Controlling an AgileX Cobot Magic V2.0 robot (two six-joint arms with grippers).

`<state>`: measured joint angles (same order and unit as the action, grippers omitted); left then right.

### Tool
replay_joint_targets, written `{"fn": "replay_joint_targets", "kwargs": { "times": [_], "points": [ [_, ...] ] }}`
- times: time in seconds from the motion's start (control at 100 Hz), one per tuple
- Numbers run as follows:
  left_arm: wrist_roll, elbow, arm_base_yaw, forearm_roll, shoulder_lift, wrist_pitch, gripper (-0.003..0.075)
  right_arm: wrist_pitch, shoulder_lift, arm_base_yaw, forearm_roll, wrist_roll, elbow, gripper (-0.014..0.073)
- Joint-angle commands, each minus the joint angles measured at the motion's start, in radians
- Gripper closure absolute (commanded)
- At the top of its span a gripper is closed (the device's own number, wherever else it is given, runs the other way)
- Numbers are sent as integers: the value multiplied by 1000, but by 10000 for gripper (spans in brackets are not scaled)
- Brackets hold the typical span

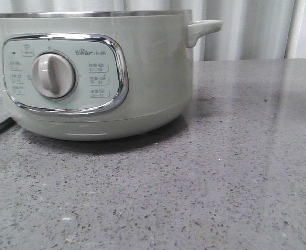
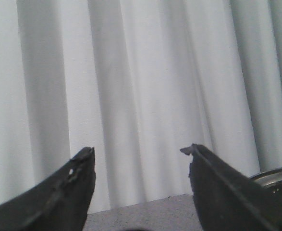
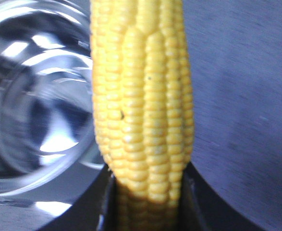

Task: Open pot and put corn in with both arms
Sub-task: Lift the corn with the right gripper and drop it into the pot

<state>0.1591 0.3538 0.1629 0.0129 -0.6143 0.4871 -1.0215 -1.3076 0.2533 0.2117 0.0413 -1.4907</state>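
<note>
On the speckled grey counter point(image 1: 231, 172) the sage-green round pot point(image 1: 147, 78) seems lidless, its steel bowl point(image 3: 35, 96) exposed; the right gripper point(image 3: 148, 204) clamps the yellow corn cob point(image 3: 141, 96) above, not yet dropped, and the left gripper point(image 2: 141, 187) hangs wide, empty.

Soft even daylight; sharp corn point(image 3: 143, 106) close-up.

The left gripper point(image 2: 141, 156) has two black fingers point(image 2: 68, 192). They curve to thin tips. Their edges look smooth and blurred.

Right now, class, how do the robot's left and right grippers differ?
The left gripper is open and empty, facing a white curtain; the right gripper is shut on the corn. The left shows a wide gap; the right's gap is filled by the cob. Both have dark fingers.
</note>
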Motion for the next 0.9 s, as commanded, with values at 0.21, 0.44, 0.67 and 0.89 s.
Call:
{"fn": "replay_joint_targets", "kwargs": {
  "times": [0.21,0.44,0.67,0.89],
  "points": [
    [-2,28,7,-2,0,63,331,277,-95,205,85,15,-39,608],
    [-2,28,7,-2,0,63,331,347,-193,283,85,15,-39,501],
    [-2,28,7,-2,0,63,331,355,-211,283,85,15,-39,216],
    [-2,28,7,0,0,63,331,355,-211,283,85,15,-39,209]
  ]
}}
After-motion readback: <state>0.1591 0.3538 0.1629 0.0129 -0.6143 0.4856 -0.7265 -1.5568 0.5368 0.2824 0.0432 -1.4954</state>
